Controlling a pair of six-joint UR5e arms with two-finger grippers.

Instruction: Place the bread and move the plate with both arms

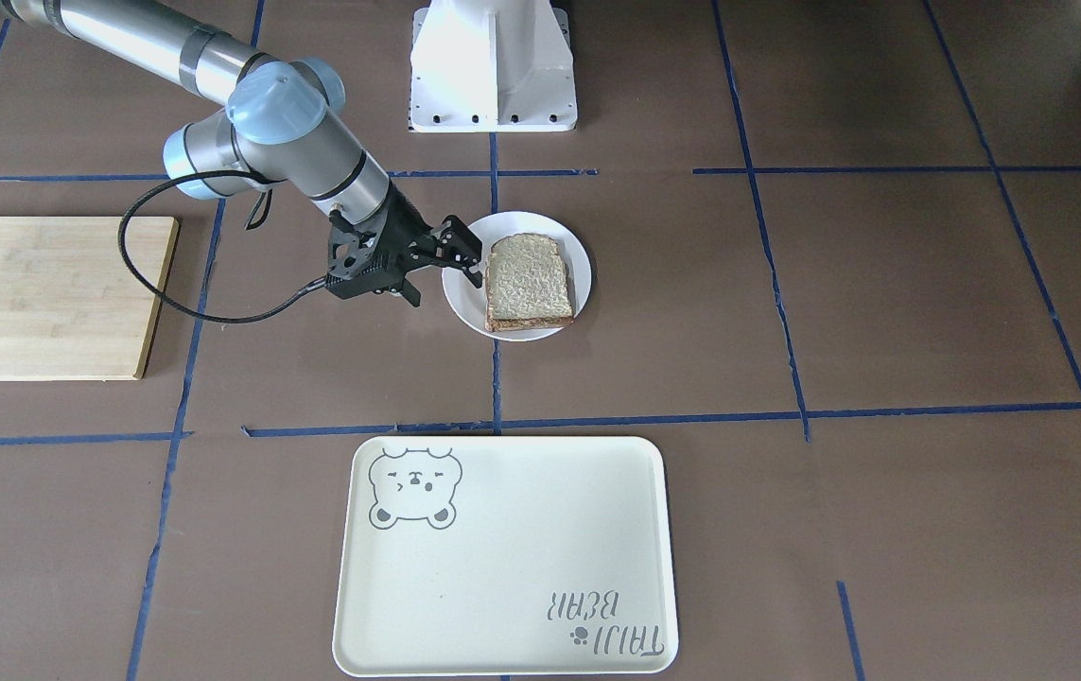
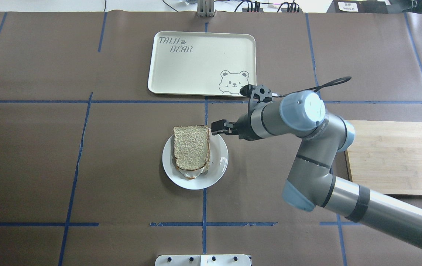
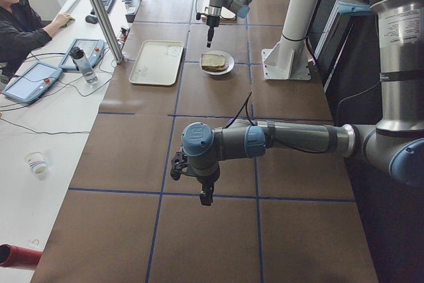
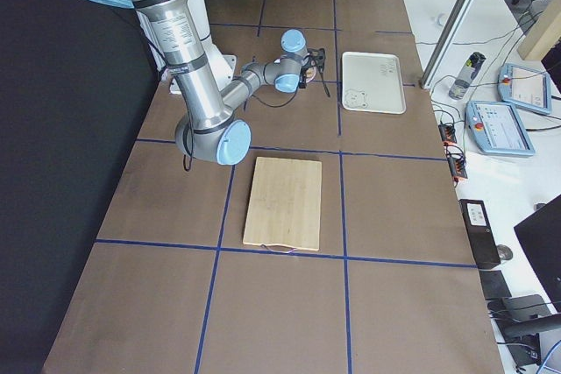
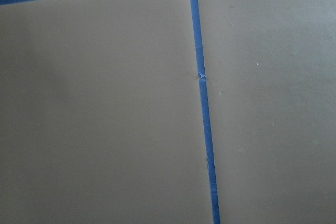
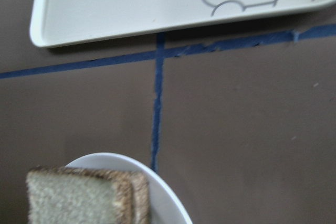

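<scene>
The bread lies on the small white plate at the table's middle. It sits stacked on another slice, with white egg showing under it in the overhead view. The bread and plate show there too, and in the right wrist view. My right gripper is open and empty, just beside the plate's rim, one fingertip at the bread's corner. My left gripper hangs over bare mat far from the plate. I cannot tell if it is open.
A cream bear tray lies beyond the plate on the operators' side. A wooden cutting board lies to the robot's right. The white robot base stands behind the plate. Blue tape lines cross the brown mat.
</scene>
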